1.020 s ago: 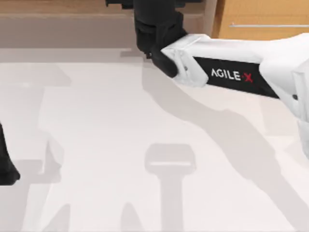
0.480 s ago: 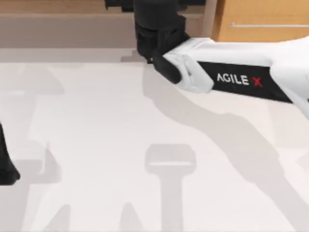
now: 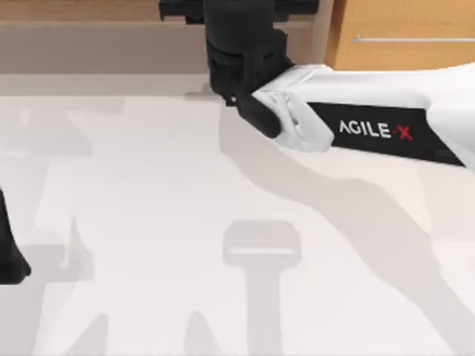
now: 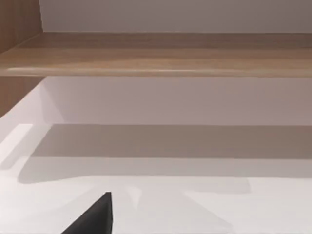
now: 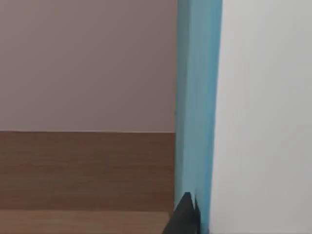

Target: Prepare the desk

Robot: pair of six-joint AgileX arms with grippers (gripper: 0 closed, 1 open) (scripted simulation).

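Reaching across from the top view's right side, the right arm (image 3: 371, 126) was recorded stretched over the desk (image 3: 148, 222) to its far edge, where the black wrist and right gripper (image 3: 241, 15) were seen at the brown shelf ledge (image 3: 89, 11). Whether the gripper was wide or narrow could not be told, since it was covered by the wrist from above. In the right wrist view a dark fingertip (image 5: 185, 217) was noted against an upright light-blue panel (image 5: 197, 107), with a white surface just beside it and brown wood (image 5: 83, 170) on the other side (what the blue panel belongs to could not be identified).

The orange-wood drawer unit (image 3: 404, 33) with its slim silver handle (image 3: 412, 39) was logged at the far right corner of the top view, just beyond the arm's forearm.

The left arm (image 3: 9, 252) was observed at the left edge of the top view, low over the white tabletop; its gripper state could not be told. In the left wrist view the wooden ledge (image 4: 156, 56) was seen running above the white surface, with a dark finger tip (image 4: 97, 217) in the foreground.

Shadows of both arms were cast across the tabletop.
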